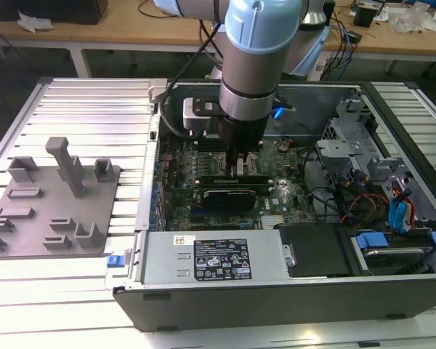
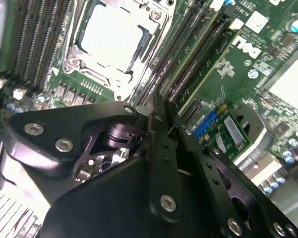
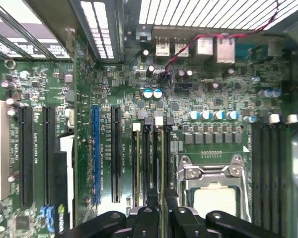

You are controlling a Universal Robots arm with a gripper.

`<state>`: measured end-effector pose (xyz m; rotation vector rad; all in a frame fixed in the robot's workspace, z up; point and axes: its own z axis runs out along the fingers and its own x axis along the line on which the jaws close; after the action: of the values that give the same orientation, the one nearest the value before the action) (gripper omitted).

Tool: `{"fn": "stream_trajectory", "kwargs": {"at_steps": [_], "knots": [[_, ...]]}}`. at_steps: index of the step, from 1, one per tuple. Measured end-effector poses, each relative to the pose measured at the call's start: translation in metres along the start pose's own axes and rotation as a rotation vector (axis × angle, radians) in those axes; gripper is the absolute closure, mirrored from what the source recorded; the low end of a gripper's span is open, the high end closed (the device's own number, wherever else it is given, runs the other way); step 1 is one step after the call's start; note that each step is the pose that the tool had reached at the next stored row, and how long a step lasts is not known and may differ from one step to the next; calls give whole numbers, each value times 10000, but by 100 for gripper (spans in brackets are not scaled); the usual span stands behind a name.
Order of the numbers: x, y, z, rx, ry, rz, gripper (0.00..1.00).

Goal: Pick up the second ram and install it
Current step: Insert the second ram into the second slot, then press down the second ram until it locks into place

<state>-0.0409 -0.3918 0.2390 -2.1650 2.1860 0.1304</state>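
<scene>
Hand (image 3: 161,210) closed on the second ram (image 3: 160,158), pressing it in a memory slot, CPU socket (image 3: 214,191) at 3 o'clock

The second ram (image 3: 160,163), a thin green stick, stands on edge in a black motherboard slot beside the CPU socket

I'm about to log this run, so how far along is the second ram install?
The pickup looks done: the hand is down in the case at the memory slots beside the CPU socket, and the second ram stands in a slot directly under it. Seating appears under way. Whether it is fully latched cannot be told.
</scene>
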Motion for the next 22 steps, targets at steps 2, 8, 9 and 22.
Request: {"fn": "stream_trajectory", "kwargs": {"at_steps": [2, 8, 9, 22], "knots": [[-13, 2, -122, 0, -1, -1, 83], [-17, -57, -152, -1, 5, -2, 83], [-17, -129, -152, 0, 4, 0, 83], [-18, -189, -152, -1, 4, -6, 92]]}}
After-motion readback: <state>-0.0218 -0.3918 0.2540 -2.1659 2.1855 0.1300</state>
